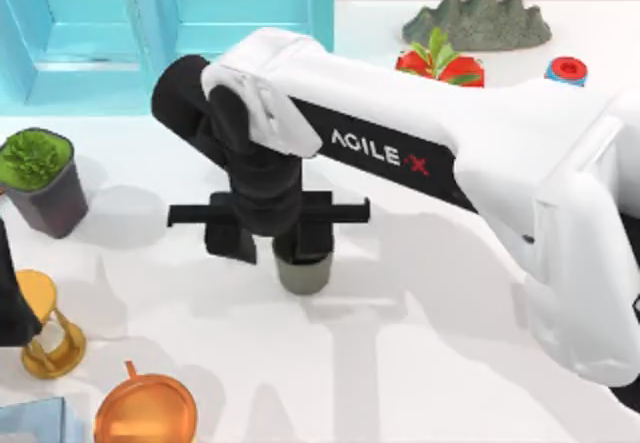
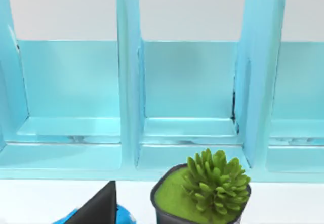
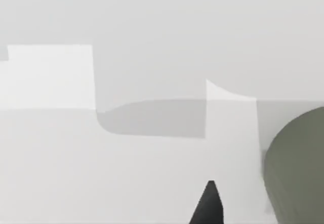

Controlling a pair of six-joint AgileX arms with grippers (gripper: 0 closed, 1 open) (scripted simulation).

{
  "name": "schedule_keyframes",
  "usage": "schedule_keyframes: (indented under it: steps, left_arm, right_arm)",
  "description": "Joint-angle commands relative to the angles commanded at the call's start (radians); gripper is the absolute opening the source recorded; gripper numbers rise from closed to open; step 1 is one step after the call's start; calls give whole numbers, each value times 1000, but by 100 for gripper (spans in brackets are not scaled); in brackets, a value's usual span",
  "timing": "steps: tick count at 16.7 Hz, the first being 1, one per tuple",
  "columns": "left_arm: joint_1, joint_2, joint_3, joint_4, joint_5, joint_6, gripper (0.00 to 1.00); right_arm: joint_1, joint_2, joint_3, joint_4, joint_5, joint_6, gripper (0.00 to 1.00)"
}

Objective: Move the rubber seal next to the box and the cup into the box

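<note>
The right arm [image 1: 470,153] reaches in from the table's right edge across the white table [image 1: 420,343], its right gripper [image 1: 272,241] hanging over the middle with the cup [image 1: 303,271] directly beneath one side of it. From above the black fingers straddle or stand beside the cup, and I cannot tell whether they grip it or how wide they are parted. In the right wrist view the cup [image 3: 296,168] sits off to the side of a dark fingertip [image 3: 208,204], so I judge the claw may be off-centre; closing now could knock the cup over or push it away. The blue box [image 1: 170,33] stands at the far left corner. The left arm sits parked at the left edge. The arm reads "AGILE·X".
</note>
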Motion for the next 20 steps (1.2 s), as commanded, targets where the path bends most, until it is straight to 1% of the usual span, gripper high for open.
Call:
schedule_keyframes:
  steps: [3, 4, 14, 16, 20]
  left_arm:
    - [0, 0, 0, 0, 0, 0, 100]
    - [0, 0, 0, 0, 0, 0, 100]
    - [0, 0, 0, 0, 0, 0, 100]
    - [0, 0, 0, 0, 0, 0, 100]
    - [0, 0, 0, 0, 0, 0, 100]
  right_arm:
    - [0, 0, 0, 0, 0, 0, 2]
    - [0, 0, 0, 0, 0, 0, 0]
    - [-7, -17, -14, -5, -1, -6, 0]
    - [-36, -77, -57, -20, -3, -28, 0]
    - [-106, -282, -182, -71, -10, -105, 0]
